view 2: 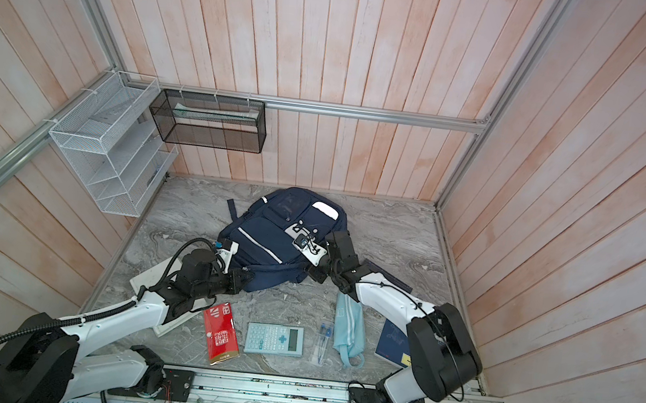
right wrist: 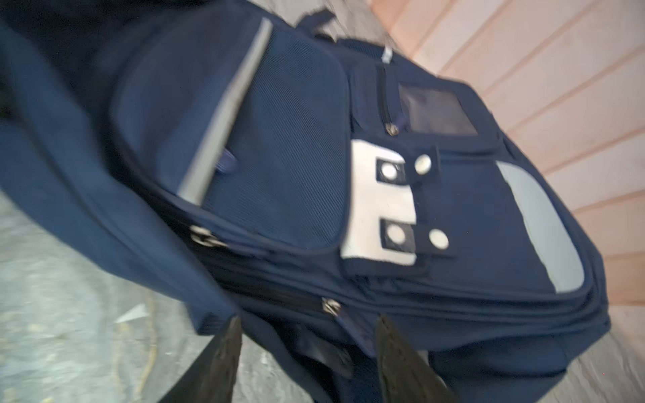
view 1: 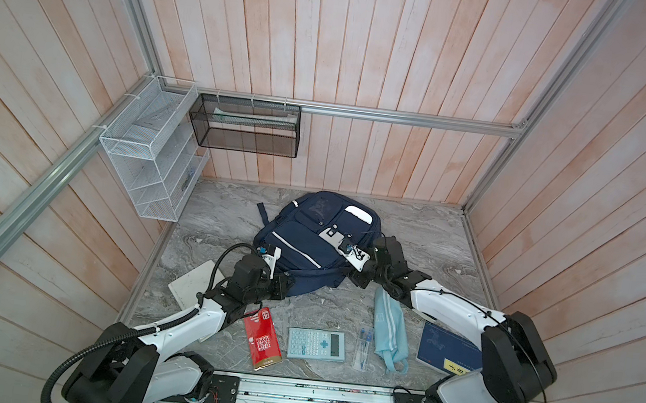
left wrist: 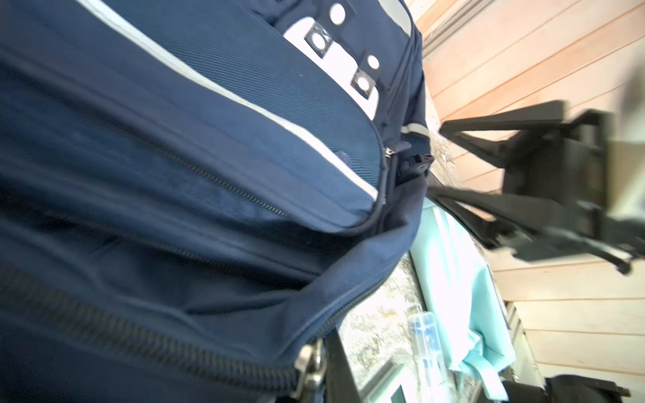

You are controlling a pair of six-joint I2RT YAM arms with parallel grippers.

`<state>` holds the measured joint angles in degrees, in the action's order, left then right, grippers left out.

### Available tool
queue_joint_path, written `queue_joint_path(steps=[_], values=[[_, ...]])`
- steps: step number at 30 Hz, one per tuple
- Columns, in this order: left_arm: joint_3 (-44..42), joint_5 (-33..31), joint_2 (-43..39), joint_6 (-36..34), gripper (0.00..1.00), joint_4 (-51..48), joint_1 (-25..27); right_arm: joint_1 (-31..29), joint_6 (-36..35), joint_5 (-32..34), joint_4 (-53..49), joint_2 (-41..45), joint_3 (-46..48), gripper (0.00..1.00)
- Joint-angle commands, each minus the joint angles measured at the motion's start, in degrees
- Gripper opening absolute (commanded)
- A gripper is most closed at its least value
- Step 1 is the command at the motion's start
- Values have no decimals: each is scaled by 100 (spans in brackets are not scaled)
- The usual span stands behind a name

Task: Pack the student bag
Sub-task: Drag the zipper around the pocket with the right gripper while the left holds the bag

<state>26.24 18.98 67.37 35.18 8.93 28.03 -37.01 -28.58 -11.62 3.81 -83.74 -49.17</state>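
Note:
The student bag (view 1: 307, 246) (view 2: 265, 245) lies flat on the marble table, front pockets up, in both top views. My left gripper (view 1: 285, 286) (view 2: 244, 278) sits at the bag's near left edge. In the left wrist view it is shut on a metal zipper pull (left wrist: 310, 361) of the main zip, with one dark finger (left wrist: 340, 370) showing beside it. My right gripper (view 1: 358, 277) (right wrist: 309, 335) is open at the bag's near right corner. Its fingers (right wrist: 223, 349) straddle loose navy fabric just short of another zipper slider (right wrist: 331, 307), gripping nothing.
In front of the bag lie a red packet (view 1: 262, 337), a calculator (view 1: 316, 344), a clear pen case (view 1: 364, 348), a light-blue pouch (view 1: 389, 328) and a blue notebook (view 1: 449, 350). A white book (view 1: 192, 282) lies under the left arm. Wire racks (view 1: 152, 148) hang at the back left.

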Motion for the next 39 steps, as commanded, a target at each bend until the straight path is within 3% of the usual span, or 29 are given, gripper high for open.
queue_joint_path(steps=[1, 5, 11, 14, 16, 19, 23, 25, 27, 28, 29, 30, 34, 39], values=[[162, -49, -52, 217, 0, 354, 237, -634, 87, -408, 494, 407, 317, 67], [307, -90, -51, 239, 0, 230, 447, -889, 90, -715, 522, -97, -32, 65], [303, -158, -190, 218, 0, 32, 494, -1070, -51, -574, -295, -1133, -882, 50], [341, -127, -124, 122, 0, -33, 430, -1087, -9, -589, -191, -1374, -850, 26], [341, 132, -123, 54, 0, -77, 144, -1082, -100, -596, -461, -1464, -844, 0], [282, 417, -196, -70, 0, -86, -440, -1012, -113, -531, -723, -1384, -646, 0], [670, -383, 12, -602, 0, -1063, -850, -919, -177, -185, -712, -1034, -211, 0], [707, -349, 167, -729, 1, -1113, -1225, -822, -166, 45, -740, -843, -67, 0], [670, -207, 232, -758, 15, -982, -1629, -636, -96, 254, -771, -677, 50, 0], [638, -143, 224, -771, 16, -896, -1749, -518, -95, 248, -801, -609, 95, 0], [618, -30, 230, -811, 5, -808, -1832, -399, -95, 290, -793, -566, 153, 0], [645, 6, 255, -849, 0, -799, -1854, -314, -124, 374, -778, -530, 203, 0], [582, 557, 286, -824, 0, -713, -1775, -134, -57, 950, -626, -575, 125, 0], [339, 314, -28, -649, 0, -850, -1201, -81, 100, 1274, -461, -689, -120, 1]])
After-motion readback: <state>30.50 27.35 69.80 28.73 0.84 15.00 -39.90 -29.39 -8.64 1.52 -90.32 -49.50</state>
